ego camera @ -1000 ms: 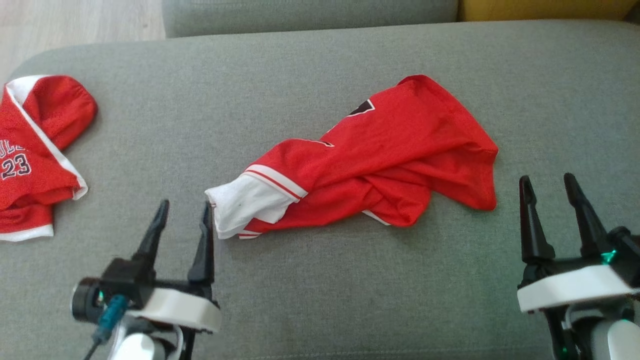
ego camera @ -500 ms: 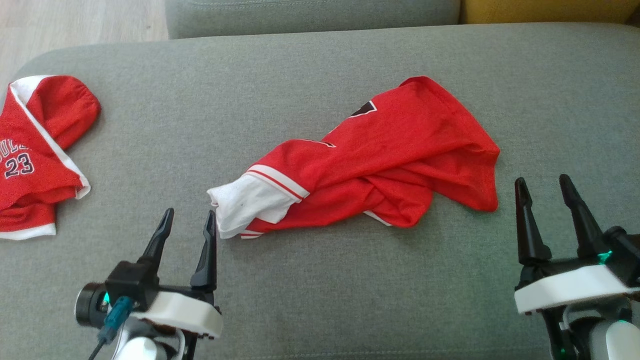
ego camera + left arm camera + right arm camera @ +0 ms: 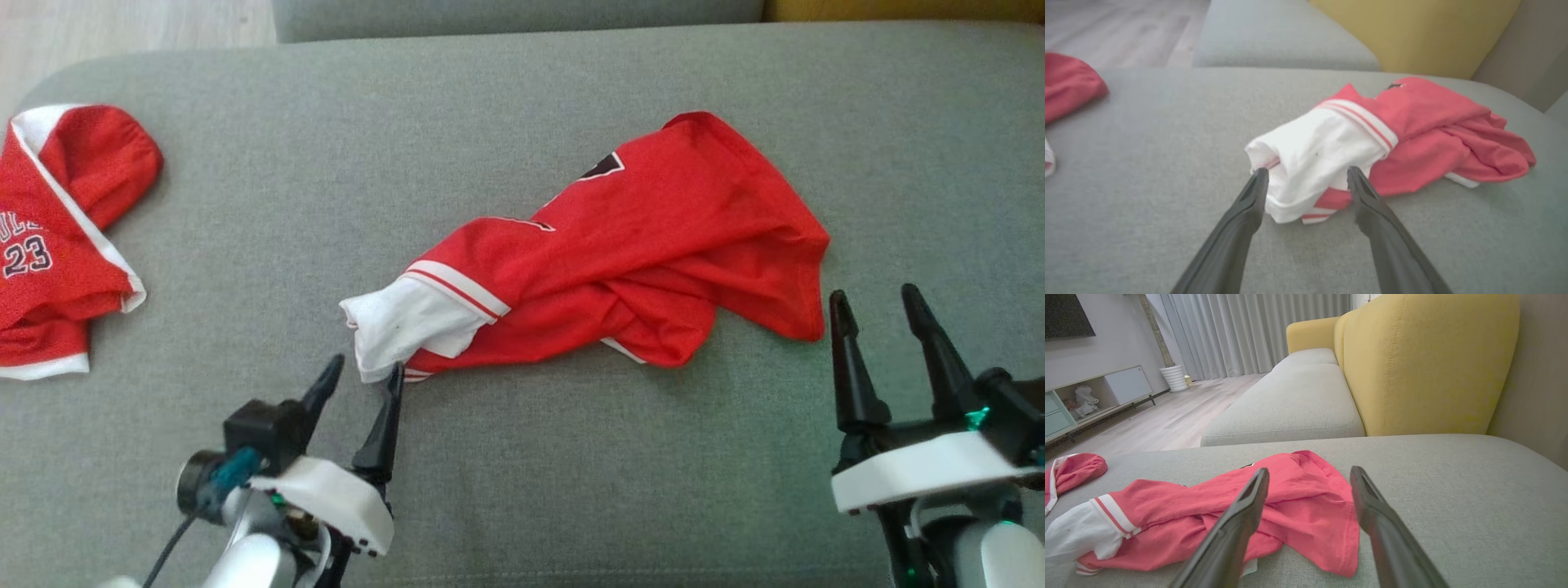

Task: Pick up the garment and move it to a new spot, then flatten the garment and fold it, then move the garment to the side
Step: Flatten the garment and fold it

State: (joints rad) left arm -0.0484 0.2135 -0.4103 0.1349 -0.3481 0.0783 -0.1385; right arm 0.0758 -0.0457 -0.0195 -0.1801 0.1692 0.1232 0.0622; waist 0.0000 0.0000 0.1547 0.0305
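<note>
- Head view: the left gripper [image 3: 365,369] is holding its two dark fingers apart with nothing between them, its tips just at the white end of the crumpled red mesh garment with white trim [image 3: 637,245]. The right gripper [image 3: 873,296] is also spread and empty, sitting just beside the garment's red hem corner. The garment is lying twisted and bunched mid-seat, well apart from a second red jersey with a printed number [image 3: 57,245] at the seat's left edge.
- Left wrist view: the fingers are straddling the garment's white folded end [image 3: 1310,143]. Whether they are touching cloth, I cannot tell.
- Right wrist view: the open fingers are pointing at the loose hem corner [image 3: 1331,539], low over the seat.
- What could go wrong, as a judgement:
  - The white end is several layers rolled together. A shallow pinch is likely to catch only the top layer, so the garment would be lifting as a rope rather than opening out.
  - A pinch too deep is risking the fingertips digging into the soft upholstery.
  - If the two arms are lifting unevenly, the twist in the middle may be tightening.
- Surface and room: the grey woven sofa seat [image 3: 245,188] is giving a soft, slightly grippy bed that is likely dragging on thin mesh. A yellow upholstered backrest [image 3: 1425,363] is rising behind it, and a further grey seat cushion [image 3: 1290,408] is lying beyond. Pale wooden flooring [image 3: 1167,416], long light curtains [image 3: 1249,330] and a low media cabinet [image 3: 1098,392] are filling the room behind.
</note>
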